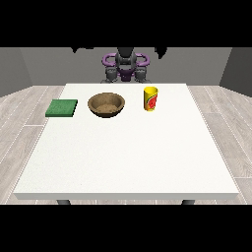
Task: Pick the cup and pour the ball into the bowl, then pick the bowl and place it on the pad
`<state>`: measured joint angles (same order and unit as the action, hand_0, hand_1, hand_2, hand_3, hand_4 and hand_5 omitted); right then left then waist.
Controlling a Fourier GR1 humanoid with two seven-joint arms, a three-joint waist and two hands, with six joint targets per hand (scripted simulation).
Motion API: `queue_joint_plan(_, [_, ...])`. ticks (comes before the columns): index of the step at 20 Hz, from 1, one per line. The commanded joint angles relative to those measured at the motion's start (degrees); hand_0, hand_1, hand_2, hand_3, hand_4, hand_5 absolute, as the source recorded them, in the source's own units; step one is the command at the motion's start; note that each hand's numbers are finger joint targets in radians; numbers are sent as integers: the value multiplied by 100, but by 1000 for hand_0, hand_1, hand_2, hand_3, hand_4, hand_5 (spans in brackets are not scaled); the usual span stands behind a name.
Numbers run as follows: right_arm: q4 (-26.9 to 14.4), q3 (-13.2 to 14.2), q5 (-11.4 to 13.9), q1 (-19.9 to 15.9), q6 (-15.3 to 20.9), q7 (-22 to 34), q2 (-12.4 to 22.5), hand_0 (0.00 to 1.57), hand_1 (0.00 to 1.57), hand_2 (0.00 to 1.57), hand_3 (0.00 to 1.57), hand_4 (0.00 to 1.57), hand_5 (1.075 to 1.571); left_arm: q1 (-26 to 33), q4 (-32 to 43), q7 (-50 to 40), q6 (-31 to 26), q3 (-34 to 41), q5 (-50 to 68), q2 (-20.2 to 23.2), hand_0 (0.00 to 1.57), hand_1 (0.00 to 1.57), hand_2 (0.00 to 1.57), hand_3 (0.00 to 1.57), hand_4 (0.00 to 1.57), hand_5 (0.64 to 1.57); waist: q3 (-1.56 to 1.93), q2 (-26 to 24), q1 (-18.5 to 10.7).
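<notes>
A yellow cup (150,99) with a red print stands upright on the white table (128,157), towards its far side and right of centre. No ball shows; the inside of the cup is hidden. A brown bowl (106,105) sits to the cup's left, and nothing shows inside it. A flat green pad (61,108) lies near the table's left edge. Both hands are raised high behind the table, well away from these things. Only dark tips show of the hand at the view's left (78,49) and the hand at the view's right (161,50).
The robot's torso (125,66) stands behind the table's far edge. The cup, bowl and pad lie in a row along the far part of the table. Grey wooden floor surrounds the table.
</notes>
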<state>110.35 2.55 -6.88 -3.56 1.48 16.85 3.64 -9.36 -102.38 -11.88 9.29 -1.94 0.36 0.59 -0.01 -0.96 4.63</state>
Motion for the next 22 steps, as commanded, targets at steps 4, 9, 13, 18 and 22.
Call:
queue_joint_plan(4, [-474,314,-141,-409,-182,-943,39,0,0,0,0,691,1543,-483,1018,1541,-238,467,-70,292,0,0,0,0,551,1487,-1,1179,36])
queue_joint_plan(9, [-843,687,-345,-406,-522,-1652,265,0,0,0,0,681,1551,-331,1964,2525,-527,553,56,269,0,0,0,0,360,1483,0,1424,85])
queue_joint_plan(13, [-1104,1080,-734,-526,-727,-1206,642,0,0,0,0,671,1560,-314,2849,2985,-722,599,7,318,0,0,0,0,41,1457,-1,1190,62])
queue_joint_plan(18, [-1440,1163,-839,-545,-946,-1345,774,0,0,0,0,665,1559,-922,4032,3570,-775,987,85,486,0,0,0,0,108,1436,-2,1147,168])
queue_joint_plan(22, [-1986,1032,-624,-278,-1057,-1916,575,0,0,0,0,669,1562,-1032,4552,3700,-523,731,-122,126,0,0,0,0,203,1429,0,868,101])
